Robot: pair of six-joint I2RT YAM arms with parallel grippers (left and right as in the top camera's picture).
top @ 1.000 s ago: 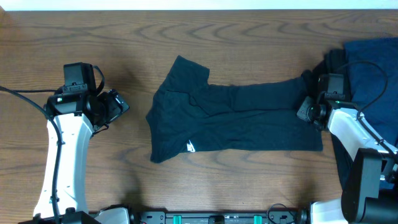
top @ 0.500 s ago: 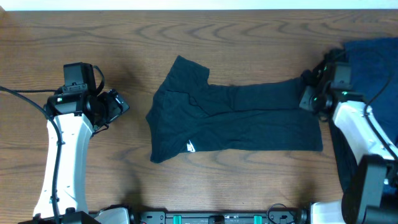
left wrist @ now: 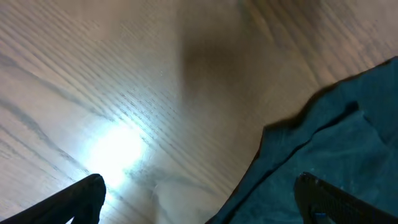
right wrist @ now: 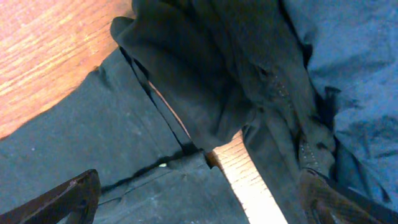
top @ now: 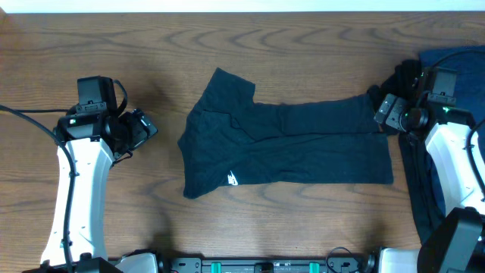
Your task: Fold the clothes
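Since the right claw [top: 387,112] released the T-shirt [top: 303,152] hem near the table's [top: 91,38] right edge, it gapes wide; the shirt lies spread, probably ready for folding. Left claw [top: 142,127] wide, idle.

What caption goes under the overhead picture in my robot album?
A black T-shirt lies spread on the wooden table, with the open left gripper and open right gripper at either side.

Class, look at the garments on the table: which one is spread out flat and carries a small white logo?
The black T-shirt in the middle of the table; the navy garment at the right edge lies bunched, no logo showing.
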